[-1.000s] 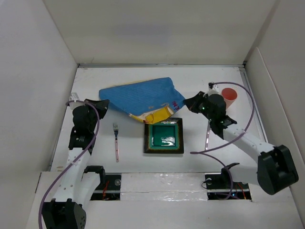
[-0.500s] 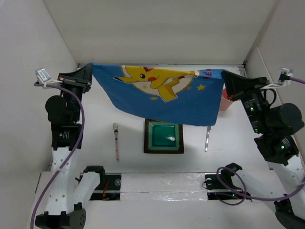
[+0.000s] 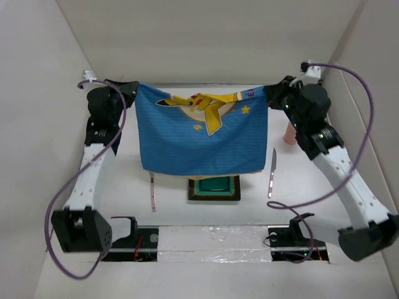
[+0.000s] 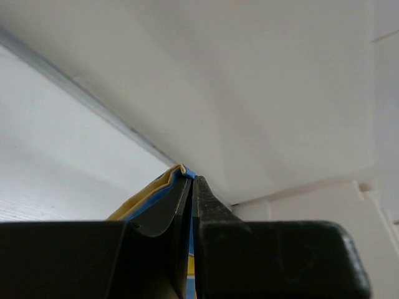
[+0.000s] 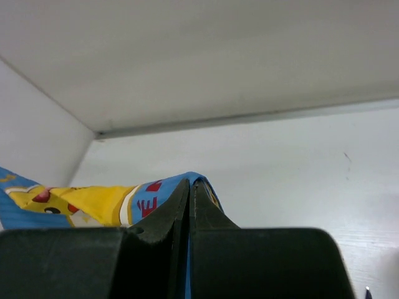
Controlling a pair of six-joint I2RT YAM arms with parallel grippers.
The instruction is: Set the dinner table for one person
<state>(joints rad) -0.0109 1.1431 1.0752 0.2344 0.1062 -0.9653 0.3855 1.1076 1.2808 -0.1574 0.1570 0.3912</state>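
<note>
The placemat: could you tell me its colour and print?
Blue placemat with yellow cartoon; top view.

**Top view.** The hanging placemat (image 3: 202, 140) conceals the far part of the dish (image 3: 214, 187), the far end of the fork (image 3: 153, 194) at the dish's 9 o'clock, and the surface (image 3: 249, 208) toward 12 o'clock. The cup (image 3: 289, 135), at the placemat's 3 o'clock, is largely masked by the right arm (image 3: 336, 168).

**Wrist views.** The left gripper (image 4: 191, 184) hides all but one corner of the placemat; the right wrist view shows a long stretch of it, and its red lettering is cut short. A dark tip at 5 o'clock in the right wrist view is too small to identify.
</note>
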